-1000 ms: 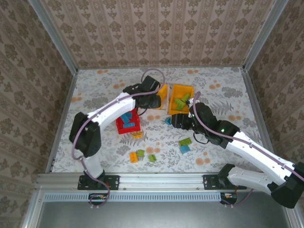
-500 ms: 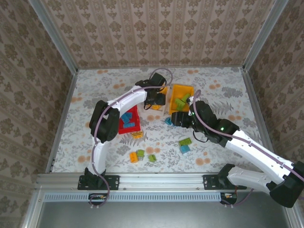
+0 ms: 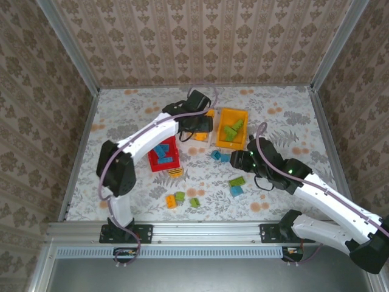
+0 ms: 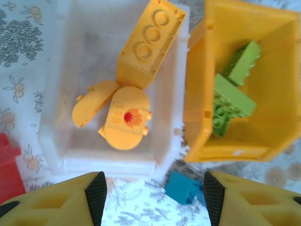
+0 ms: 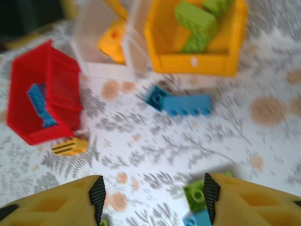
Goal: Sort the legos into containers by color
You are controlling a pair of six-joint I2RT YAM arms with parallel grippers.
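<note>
My left gripper [image 3: 196, 125] hovers open over the white bin [image 4: 56, 155], nothing between its fingers [image 4: 96, 195]. That bin holds an orange long brick [image 4: 150, 42], a round orange piece [image 4: 126, 117] and a third orange piece [image 4: 94, 101]. The orange-yellow bin [image 3: 222, 115] beside it holds green bricks [image 4: 233, 94]. The red bin [image 3: 164, 163] holds blue bricks [image 5: 40, 103]. My right gripper [image 3: 238, 159] is open and empty above the table. Two blue bricks [image 5: 188, 104] lie ahead of it, and a green brick [image 5: 197, 197] sits by its right finger.
Loose on the floral table: a yellow-and-black striped piece [image 3: 175, 173] by the red bin, a green brick [image 3: 237, 181] and a blue one [image 3: 236, 191] at centre right, and an orange [image 3: 171, 201] and two green bricks [image 3: 194, 202] near the front.
My right gripper has drawn back toward the near right, away from the orange-yellow bin, uncovering a second blue brick. The left arm's elbow swung about while its gripper stayed over the white bin.
</note>
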